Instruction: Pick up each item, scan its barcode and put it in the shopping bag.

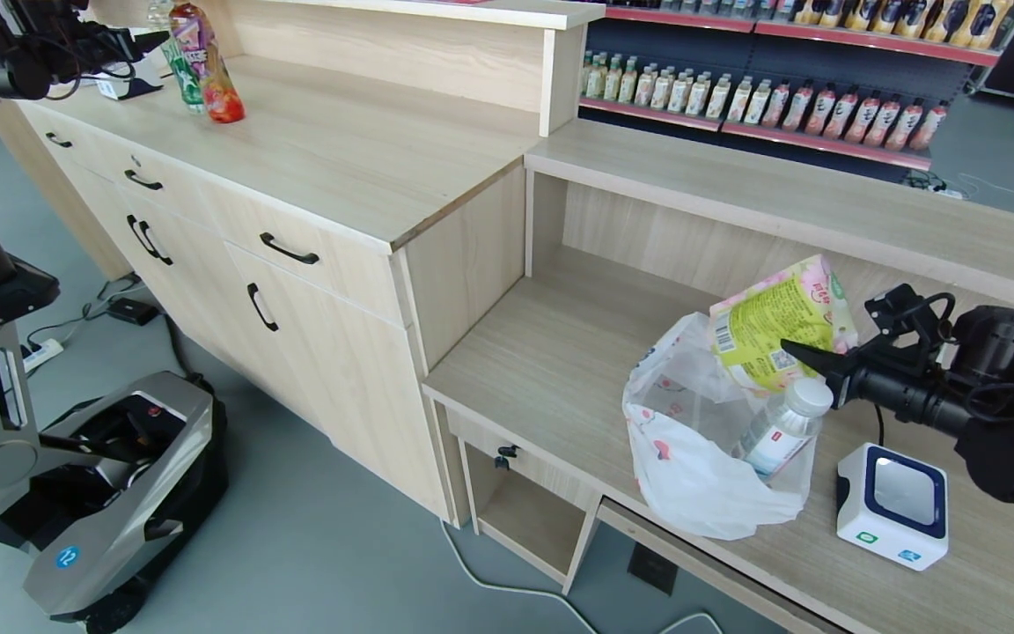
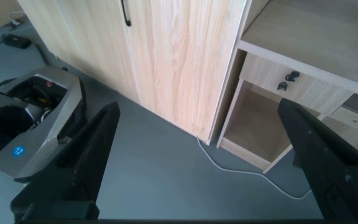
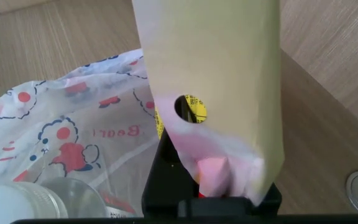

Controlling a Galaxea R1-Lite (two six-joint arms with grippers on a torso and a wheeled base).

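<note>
My right gripper (image 1: 804, 354) is shut on a yellow-green snack packet (image 1: 780, 321) and holds it tilted just above the mouth of the white printed shopping bag (image 1: 692, 458) on the low counter. A clear water bottle (image 1: 784, 427) with a white cap leans inside the bag. In the right wrist view the packet (image 3: 216, 81) rises from the gripper (image 3: 210, 186), with the shopping bag (image 3: 73, 130) and the bottle cap (image 3: 17, 205) beyond it. My left gripper (image 2: 199, 124) is open, holds nothing and hangs over the grey floor in front of the cabinet. Two drink bottles (image 1: 208, 66) stand on the high counter, far left.
A white barcode scanner (image 1: 894, 502) with a dark window sits on the low counter (image 1: 560, 352) right of the bag. Black equipment (image 1: 23, 53) sits at the high counter's far-left end. Store shelves (image 1: 762, 97) with bottles line the back. A cable (image 1: 507, 581) runs across the floor.
</note>
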